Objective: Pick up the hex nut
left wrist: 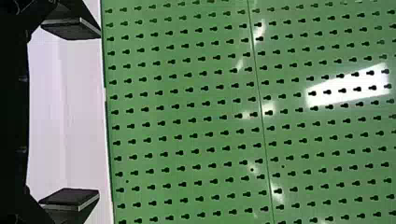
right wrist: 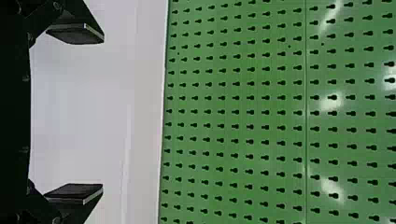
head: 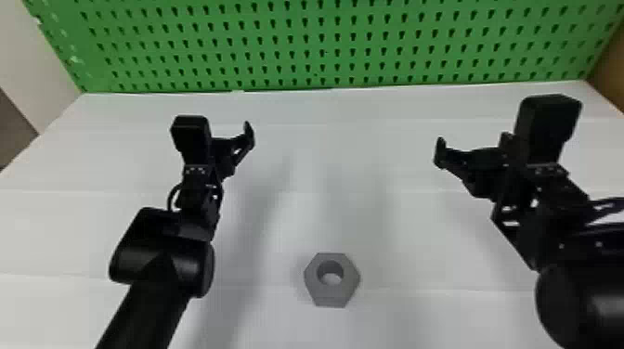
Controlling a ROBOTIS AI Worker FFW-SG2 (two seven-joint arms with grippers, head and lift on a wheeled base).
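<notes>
Your left gripper [head: 230, 145] and right gripper [head: 474, 152] hang released, fingers wide apart, above the tabletop [head: 371, 232]; the hex nut [head: 331, 297] lies nearer you.

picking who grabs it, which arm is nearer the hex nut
Left, judging by the head view: the left arm is a little to the left of the hex nut, the right arm farther off to its right.

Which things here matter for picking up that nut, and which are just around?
For the job:
Hex nut, lying flat between the two arms
Left claw, open
Right claw, open; either claw might do the picking

Just around:
Green board with holes, standing behind
White table, merely supporting the nut
</notes>
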